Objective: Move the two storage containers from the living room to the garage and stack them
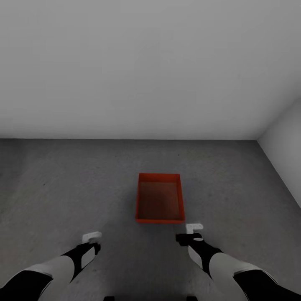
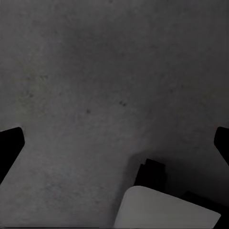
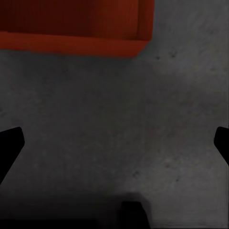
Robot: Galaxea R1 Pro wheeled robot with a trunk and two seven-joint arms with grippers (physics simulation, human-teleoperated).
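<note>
Head view: 1 orange-red storage container (image 1: 160, 197) sits upright on the dark grey concrete floor (image 1: 62, 188) of the garage, roughly centred ahead of the robot and well apart from the pale grey walls (image 1: 150, 67). It is open-topped and looks empty, though the shaded inside is hard to read. The left gripper (image 1: 92, 237) hangs over bare floor, well apart from the bin. The right gripper (image 1: 194, 228) is just beside the bin's near right corner, not touching. Neither holds anything. Finger spread is too small to read here. Judgement: thin plain walls, so likely light and stiff enough, with some flex at the long sides; smooth plastic, so maybe slippery. The best hold looks like a pinch on the rim of a short wall, or 1 gripper on each long side. Only 1 of the 2 bins is in frame.

Left wrist view: speckled concrete floor (image 2: 95, 71), with dark fingertips (image 2: 9, 145) far apart at both edges, so this gripper is spread wide with nothing between. A white and black shape sits low in frame, probably a robot part; I cannot tell which.

Right wrist view: the container (image 3: 71, 28) has its corner and outer wall cut off at the frame edge, resting on the floor (image 3: 114, 119). The fingertips (image 3: 9, 148) stand wide apart, released and empty. The bin lies beyond the fingers, not between them. The dark block at the frame edge is unclear.
</note>
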